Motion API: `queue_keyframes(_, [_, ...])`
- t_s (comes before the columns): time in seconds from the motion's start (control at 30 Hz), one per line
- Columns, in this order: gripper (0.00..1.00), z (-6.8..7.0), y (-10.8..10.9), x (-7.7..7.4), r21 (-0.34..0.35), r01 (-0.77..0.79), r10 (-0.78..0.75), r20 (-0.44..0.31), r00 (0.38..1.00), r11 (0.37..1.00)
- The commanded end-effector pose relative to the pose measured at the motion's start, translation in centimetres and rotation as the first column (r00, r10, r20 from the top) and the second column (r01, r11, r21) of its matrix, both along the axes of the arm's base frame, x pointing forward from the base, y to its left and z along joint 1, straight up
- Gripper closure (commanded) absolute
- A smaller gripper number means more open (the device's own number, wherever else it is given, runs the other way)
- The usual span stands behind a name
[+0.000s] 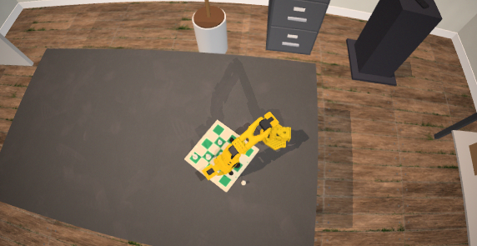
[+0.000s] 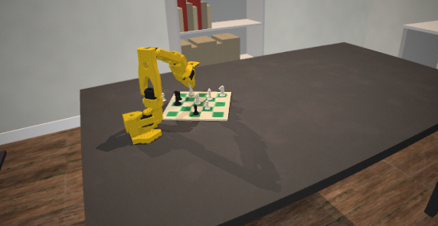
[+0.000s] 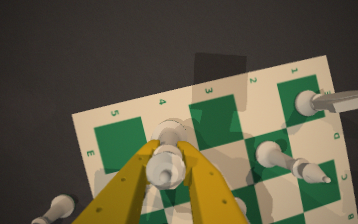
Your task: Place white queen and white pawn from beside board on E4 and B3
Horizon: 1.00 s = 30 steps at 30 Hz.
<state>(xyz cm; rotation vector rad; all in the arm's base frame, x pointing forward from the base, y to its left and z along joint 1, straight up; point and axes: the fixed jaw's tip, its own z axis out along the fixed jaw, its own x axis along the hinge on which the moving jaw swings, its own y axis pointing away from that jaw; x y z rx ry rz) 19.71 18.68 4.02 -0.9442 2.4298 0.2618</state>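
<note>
White queen held over E4, white pawn beside the board

The yellow end effector (image 1: 217, 169) (image 2: 191, 85) (image 3: 169, 145) is closed on the glossy white queen (image 1: 219, 172) (image 2: 191, 91) (image 3: 166, 167), its two tapering fingers gripping the piece from either side. The queen is close to upright, its round base lowermost and above or on the cream square E4 of the green-and-cream chessboard (image 1: 226, 188) (image 2: 227, 109) (image 3: 82, 131). Whether the base touches the board cannot be told.

The small white pawn (image 1: 243, 183) (image 2: 163, 96) (image 3: 60, 205) stands beside the board, off its squares and near the edge by the 5 row. The arm partly covers it in the exterior view, and the wrist view cuts it off at the bottom edge.

At the opposite end of the E line, a white knight (image 1: 194, 157) (image 2: 222, 90) (image 3: 307, 103) with a flat-sided head stands on E1. A slender white piece with a pointed top (image 1: 208, 156) (image 2: 209, 94) (image 3: 268, 153) is on D2, diagonally next to it. In the exterior view, a small black piece (image 2: 195, 109) stands on the board's nearer part, and a taller black piece (image 2: 177, 98) stands on the side toward the arm.

The yellow jointed arm (image 1: 250, 136) (image 2: 149, 69) rises from the dark grey surface (image 1: 104, 123) (image 2: 306, 113) (image 3: 130, 40) and reaches across the board, hiding several squares from the top view. Its long shadow falls across the surface.
</note>
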Motion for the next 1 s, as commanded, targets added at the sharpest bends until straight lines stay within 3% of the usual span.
queue_keyframes(0.0, [1.0,-0.2,-0.31,0.02,-0.003,0.009,-0.009,-0.005,1.0,1.0])
queue_keyframes(0.97, [1.0,0.67,-0.04,0.31,-0.003,0.009,-0.009,-0.005,1.0,1.0])
